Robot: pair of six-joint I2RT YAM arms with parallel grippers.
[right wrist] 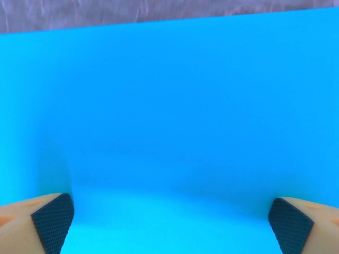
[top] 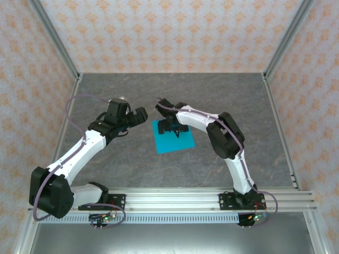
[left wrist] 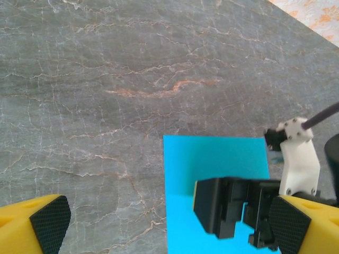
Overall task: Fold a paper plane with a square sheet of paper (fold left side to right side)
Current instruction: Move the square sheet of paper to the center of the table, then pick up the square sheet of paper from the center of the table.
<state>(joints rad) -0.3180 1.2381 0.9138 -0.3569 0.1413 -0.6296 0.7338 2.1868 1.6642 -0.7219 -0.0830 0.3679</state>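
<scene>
The right end effector (top: 176,128) stands spread wide, its fingers pointing down over the far half of the square sheet of paper (top: 172,142). In its own wrist view the right end effector (right wrist: 172,217) has both dark pads at the bottom corners with nothing between them, and the square sheet of paper (right wrist: 175,106) lies smooth and uncreased beneath. Whether the fingertips touch the paper cannot be told.

The left end effector (top: 136,116) is also spread wide and holds nothing. It hangs near the sheet's far left corner, over bare counter (top: 222,100). In the left wrist view the left end effector (left wrist: 169,223) looks down on the sheet's left edge, with the square sheet of paper (left wrist: 212,159) flat on the grey marbled counter (left wrist: 106,79).

The sheet sits near the middle of the counter, slightly turned, with no fold in it. The task looks to be at its first step: the left-to-right fold is not yet made.

The next move probably calls for the left end effector to drop to the left edge, pinch it and carry it across to the right edge. The right end effector would pin the sheet so it does not slide. Thin paper lying flat gives little to grip, so catching that edge is the likely difficulty.
</scene>
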